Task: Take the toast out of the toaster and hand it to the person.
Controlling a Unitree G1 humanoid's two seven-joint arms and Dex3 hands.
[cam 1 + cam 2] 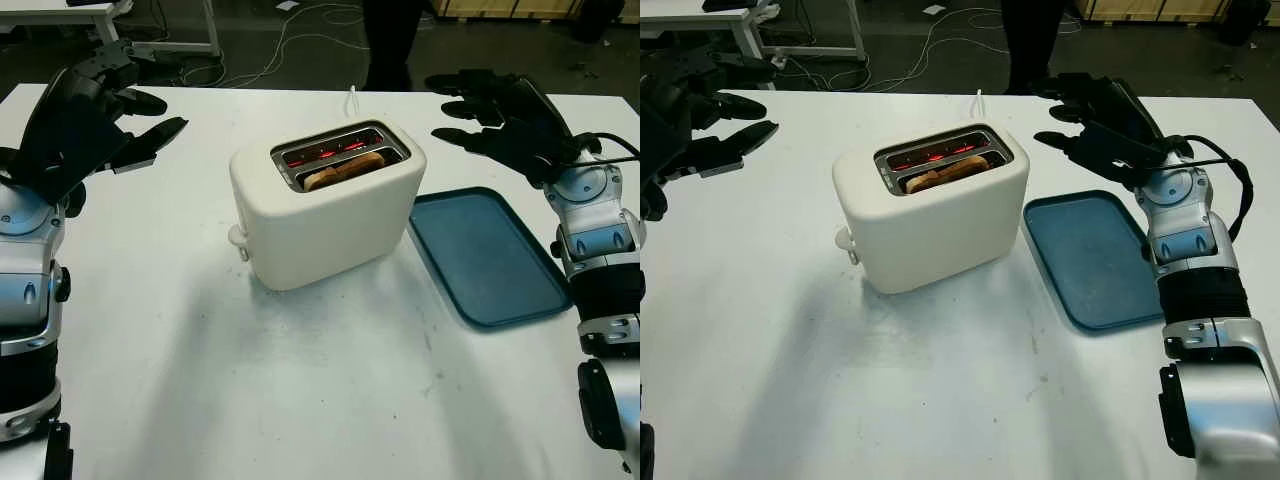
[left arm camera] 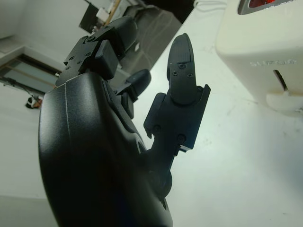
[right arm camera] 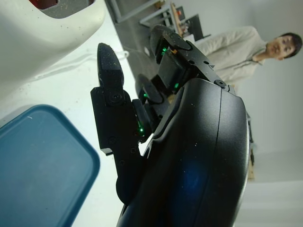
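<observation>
A cream two-slot toaster stands in the middle of the white table, its slots glowing red inside. A browned slice of toast sticks up from the nearer slot. My left hand hovers open above the table's far left, well clear of the toaster. My right hand is open too, raised to the right of the toaster over the far end of a blue tray. A person in a light top stands beyond the table's far edge; dark trouser legs show there.
The blue tray lies flat to the right of the toaster. The toaster's lever knob juts from its left end, and a white cord runs off behind it. Desks and cables sit on the floor beyond the table.
</observation>
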